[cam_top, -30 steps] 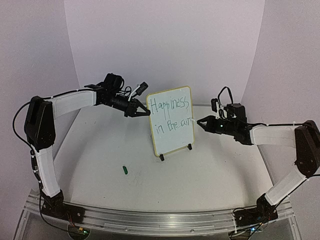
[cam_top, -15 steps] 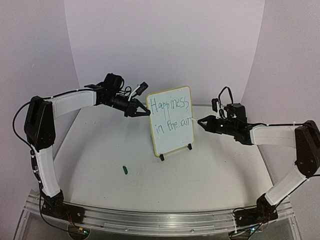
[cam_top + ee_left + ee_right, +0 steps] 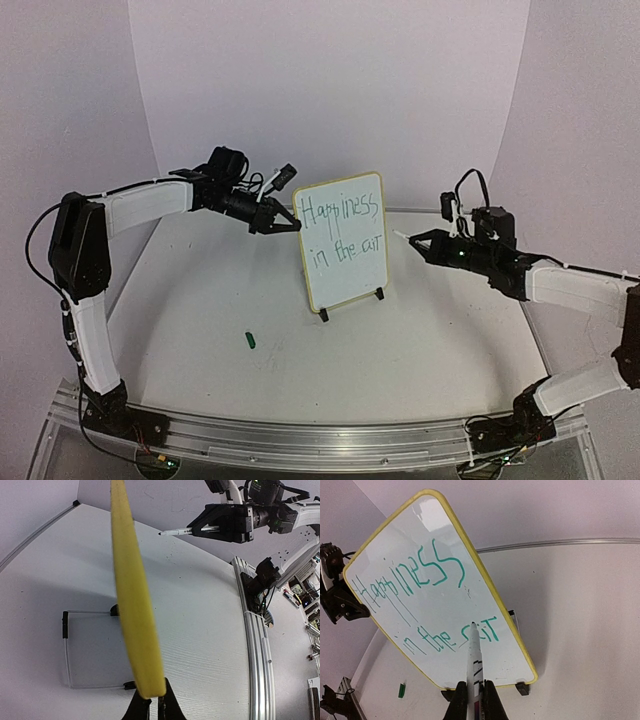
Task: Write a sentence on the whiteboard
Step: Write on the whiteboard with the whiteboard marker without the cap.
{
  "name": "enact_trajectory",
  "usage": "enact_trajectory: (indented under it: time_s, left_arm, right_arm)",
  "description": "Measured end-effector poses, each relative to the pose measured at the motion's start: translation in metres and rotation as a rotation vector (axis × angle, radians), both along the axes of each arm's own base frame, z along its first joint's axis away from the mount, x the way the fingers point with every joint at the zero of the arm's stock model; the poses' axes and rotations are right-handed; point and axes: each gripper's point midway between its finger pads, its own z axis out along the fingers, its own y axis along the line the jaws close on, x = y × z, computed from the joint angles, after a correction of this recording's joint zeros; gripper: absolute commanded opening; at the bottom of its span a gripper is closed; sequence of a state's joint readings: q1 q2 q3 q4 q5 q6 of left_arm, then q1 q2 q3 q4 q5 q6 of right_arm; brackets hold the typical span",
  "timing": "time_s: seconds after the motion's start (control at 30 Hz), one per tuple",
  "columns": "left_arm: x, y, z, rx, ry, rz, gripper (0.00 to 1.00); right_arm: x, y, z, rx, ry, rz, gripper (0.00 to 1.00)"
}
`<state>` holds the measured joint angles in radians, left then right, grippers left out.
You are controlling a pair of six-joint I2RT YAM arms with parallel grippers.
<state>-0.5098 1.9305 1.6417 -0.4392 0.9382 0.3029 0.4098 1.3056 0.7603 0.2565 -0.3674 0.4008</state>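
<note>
The whiteboard (image 3: 345,245) stands upright mid-table on two black feet, with a pale yellow frame. Green lettering (image 3: 342,210) on it reads "Happiness" and below "in the air"; it also shows in the right wrist view (image 3: 420,580). My left gripper (image 3: 286,224) is shut on the board's left edge; the left wrist view shows that yellow edge (image 3: 135,605) between its fingers. My right gripper (image 3: 432,243) is shut on a slim white marker (image 3: 475,655), uncapped, tip pointing at the board from a short way off its right edge. The marker also shows in the left wrist view (image 3: 175,531).
A small green marker cap (image 3: 251,340) lies on the table left of and nearer than the board; it also shows in the right wrist view (image 3: 401,690). The table's raised rim (image 3: 440,210) runs behind the board. An aluminium rail (image 3: 300,440) spans the near edge.
My right gripper has drawn back to the right with the marker, its tip now apart from the board's right edge. The left gripper and board have not moved.
</note>
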Motion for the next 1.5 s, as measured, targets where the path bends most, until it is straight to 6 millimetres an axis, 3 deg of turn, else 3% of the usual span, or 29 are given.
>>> enact_trajectory:
  time_s: [0.23,0.43,0.8,1.5]
  left_arm:
    - [0.000,0.000,0.000,0.000,0.007,0.006,0.00]
    - [0.001,0.000,0.000,0.001,0.008,0.007,0.00]
    - [0.000,-0.001,0.000,0.002,0.007,0.008,0.00]
    - [0.001,-0.001,0.000,0.002,0.007,0.009,0.00]
  right_arm:
    - [-0.002,0.004,-0.046,-0.084,0.103,-0.011,0.00]
    - [0.000,0.012,-0.066,-0.117,0.145,0.002,0.00]
    - [0.015,0.016,-0.063,-0.124,0.126,-0.018,0.00]
    - [0.024,0.017,-0.068,-0.144,0.127,-0.031,0.00]
